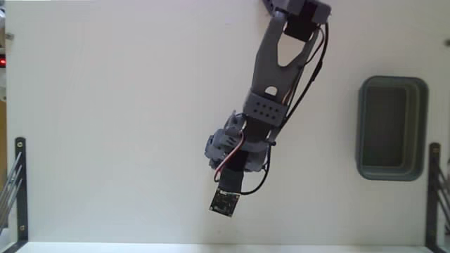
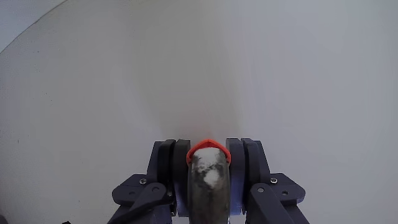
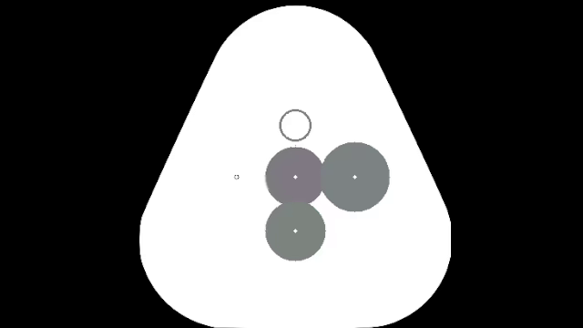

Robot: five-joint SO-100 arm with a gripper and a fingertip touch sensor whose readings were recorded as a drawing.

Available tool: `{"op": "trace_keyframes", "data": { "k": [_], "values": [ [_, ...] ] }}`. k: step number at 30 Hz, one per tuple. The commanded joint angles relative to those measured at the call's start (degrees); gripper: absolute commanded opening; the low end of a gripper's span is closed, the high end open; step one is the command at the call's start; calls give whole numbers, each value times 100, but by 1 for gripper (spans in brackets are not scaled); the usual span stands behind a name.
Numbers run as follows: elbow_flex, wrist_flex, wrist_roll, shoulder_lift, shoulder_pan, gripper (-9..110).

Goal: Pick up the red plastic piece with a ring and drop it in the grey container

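In the wrist view the red plastic piece with a ring (image 2: 208, 163) sits between the two dark fingers of my gripper (image 2: 208, 151), which is shut on it. A thin red arc shows at its front, with a mottled greyish rounded part behind. White table lies below it. In the fixed view my arm (image 1: 271, 84) reaches from the top edge down to the table's middle, and it hides the piece. The grey container (image 1: 416, 130), a dark grey-green tub, stands at the right of the fixed view, well away from the arm.
The wrist camera board (image 1: 225, 202) hangs at the arm's lower end. Dark metal frames stand at the left edge (image 1: 20, 183) and the right edge (image 1: 434, 190) of the table. A curved table edge shows at the top left of the wrist view.
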Motion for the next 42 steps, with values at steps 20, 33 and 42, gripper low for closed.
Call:
{"op": "trace_keyframes", "data": {
  "k": [20,33,42],
  "values": [
    [-2656,2331,26,36,47,26],
    [-4161,3426,26,-374,47,26],
    [-5436,4255,26,-820,47,26]
  ]
}}
